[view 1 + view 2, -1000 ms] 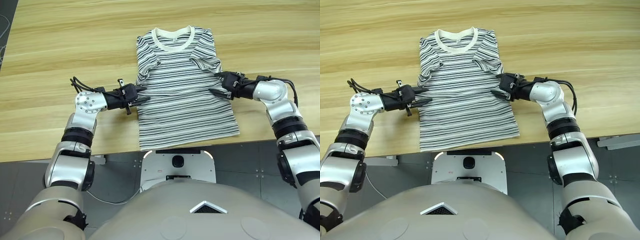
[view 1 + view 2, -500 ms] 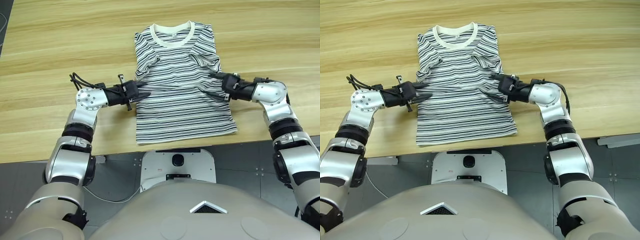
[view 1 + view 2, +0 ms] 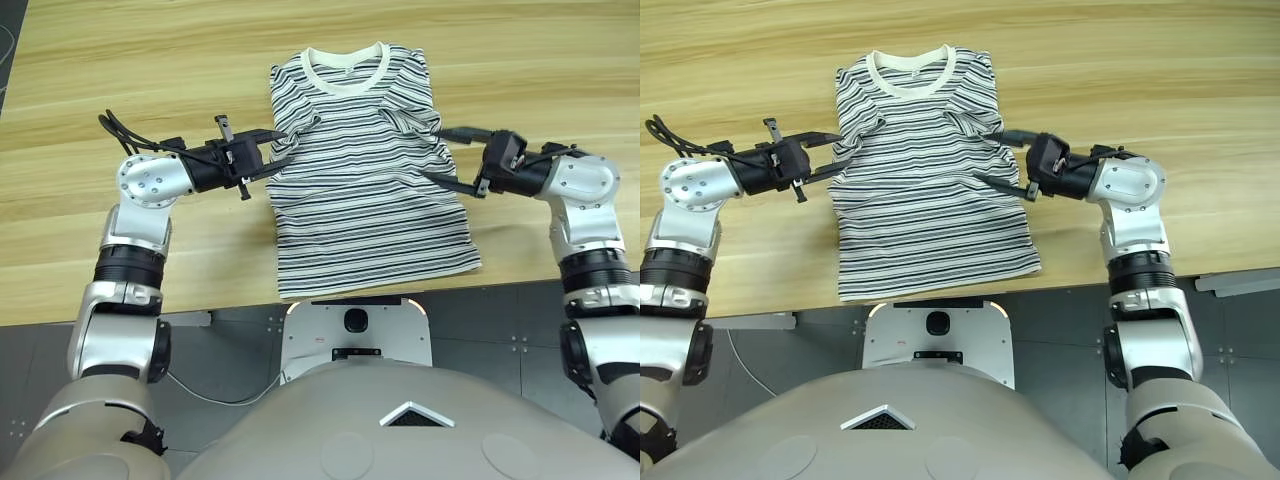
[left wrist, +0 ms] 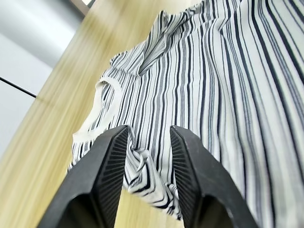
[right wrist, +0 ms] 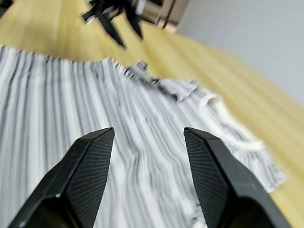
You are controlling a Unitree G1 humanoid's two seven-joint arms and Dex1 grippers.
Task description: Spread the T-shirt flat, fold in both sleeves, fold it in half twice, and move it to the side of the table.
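Observation:
The black-and-white striped T-shirt [image 3: 365, 180] with a cream collar lies on the wooden table [image 3: 120, 70], collar away from me and both sleeves folded in over the body. My left gripper [image 3: 288, 146] hovers open at the shirt's left edge, beside the folded left sleeve [image 4: 147, 166], with nothing gripped. My right gripper [image 3: 433, 153] is wide open at the shirt's right edge, one finger over the folded right sleeve, the other over the body. In the wrist views the left gripper [image 4: 148, 135] and right gripper [image 5: 148, 135] show striped cloth beyond their spread fingers.
Bare wood stretches to the left [image 3: 730, 250] and right [image 3: 1210, 120] of the shirt. The shirt's hem reaches almost to the table's front edge [image 3: 200, 312]. My left gripper [image 5: 111, 14] appears far off in the right wrist view.
Both grippers have drawn outward from the shirt's sides and risen a little, with their fingers spread wider. The shirt lies as before.

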